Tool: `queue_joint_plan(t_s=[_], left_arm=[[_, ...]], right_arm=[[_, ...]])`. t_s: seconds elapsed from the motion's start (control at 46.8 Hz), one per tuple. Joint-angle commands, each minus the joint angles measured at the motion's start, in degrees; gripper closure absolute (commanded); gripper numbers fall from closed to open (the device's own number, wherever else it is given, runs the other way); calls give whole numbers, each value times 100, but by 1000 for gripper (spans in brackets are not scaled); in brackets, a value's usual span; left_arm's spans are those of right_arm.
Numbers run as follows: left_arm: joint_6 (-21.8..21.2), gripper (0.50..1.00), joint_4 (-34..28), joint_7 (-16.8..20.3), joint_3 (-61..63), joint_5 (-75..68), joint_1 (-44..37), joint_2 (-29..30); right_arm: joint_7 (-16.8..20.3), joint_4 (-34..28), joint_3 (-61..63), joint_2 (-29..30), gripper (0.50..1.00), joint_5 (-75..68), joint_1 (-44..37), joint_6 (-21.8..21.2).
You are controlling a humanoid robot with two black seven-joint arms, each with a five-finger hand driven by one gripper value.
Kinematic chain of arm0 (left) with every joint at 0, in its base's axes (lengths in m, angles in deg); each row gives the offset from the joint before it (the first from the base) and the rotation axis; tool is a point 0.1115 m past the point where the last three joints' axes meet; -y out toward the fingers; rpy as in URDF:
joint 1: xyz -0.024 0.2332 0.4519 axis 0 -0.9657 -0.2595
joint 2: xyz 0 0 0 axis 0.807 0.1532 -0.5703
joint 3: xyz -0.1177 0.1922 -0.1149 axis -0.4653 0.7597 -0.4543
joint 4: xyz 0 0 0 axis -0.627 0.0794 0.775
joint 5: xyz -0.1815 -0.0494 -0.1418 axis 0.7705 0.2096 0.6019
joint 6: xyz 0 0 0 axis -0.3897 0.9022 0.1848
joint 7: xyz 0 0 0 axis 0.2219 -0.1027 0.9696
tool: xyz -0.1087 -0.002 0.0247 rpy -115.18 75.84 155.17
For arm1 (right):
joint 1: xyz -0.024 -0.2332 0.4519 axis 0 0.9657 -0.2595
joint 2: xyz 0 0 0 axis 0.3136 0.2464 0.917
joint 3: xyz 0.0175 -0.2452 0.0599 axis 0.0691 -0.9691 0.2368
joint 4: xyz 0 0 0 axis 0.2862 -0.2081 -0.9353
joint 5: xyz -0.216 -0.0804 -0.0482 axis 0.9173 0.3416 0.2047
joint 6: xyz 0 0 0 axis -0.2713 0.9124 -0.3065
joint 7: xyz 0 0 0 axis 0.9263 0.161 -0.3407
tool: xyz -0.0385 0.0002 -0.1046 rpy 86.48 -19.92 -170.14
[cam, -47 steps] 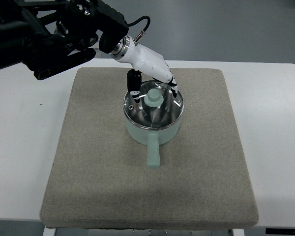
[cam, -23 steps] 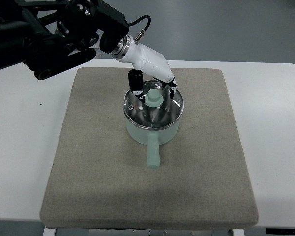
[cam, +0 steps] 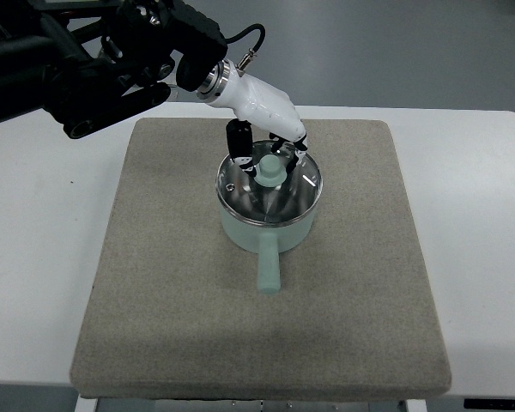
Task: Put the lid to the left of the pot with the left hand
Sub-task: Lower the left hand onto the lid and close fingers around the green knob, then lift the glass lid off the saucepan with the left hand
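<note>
— Anything new around the pot [cam: 266, 230]?

— Yes. Compared with a second ago, left hand [cam: 264, 116] still at about the same height over the pot, fingers [cam: 237, 142] drawn in from either side of the knob [cam: 269, 169]. Now pinching it, thumb on the side left of the pot's centre, the others on the far right side. Looks like a grasp on the lid [cam: 285, 196], though contact under the fingertips hard to confirm.

— And the lid itself?

— Still seated on the pot, rim to rim, no lift visible. Means grasp roughly done, carrying not yet begun. Next, probably: straight up off the pot, then over to the bare mat [cam: 154, 283] left of the pot.

— Room there?

— Plenty, nothing lying left of the pot.

— Count?

— One pot, one lid, one knob, one pot handle [cam: 268, 270] sticking out toward the camera side of the pot. One mat under the pot, one white table [cam: 34, 257] beneath that. One robot hand in view; no right hand anywhere.
</note>
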Motion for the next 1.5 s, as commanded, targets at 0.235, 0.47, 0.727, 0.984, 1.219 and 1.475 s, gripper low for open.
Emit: queue_joint_plan(t_s=[0.235, 0.47, 0.727, 0.984, 1.219, 1.475], left_arm=[[10, 1000, 5, 0, 3, 30, 0, -1], [10, 1000, -4, 0, -15, 74, 9, -10], [19, 1000, -4, 0, -208, 74, 17, 43], [19, 1000, -4, 0, -208, 57, -9, 52], [19, 1000, -4, 0, -226, 66, 17, 52], [19, 1000, -21, 0, -358, 57, 88, 60]], right_arm=[[3, -2, 0, 0, 576, -3, 0, 0], [3, -2, 0, 0, 576, -3, 0, 0], [-6, -2, 0, 0, 579, 6, 0, 0], [3, -2, 0, 0, 576, -3, 0, 0], [3, -2, 0, 0, 576, -3, 0, 0], [3, -2, 0, 0, 579, -3, 0, 0]])
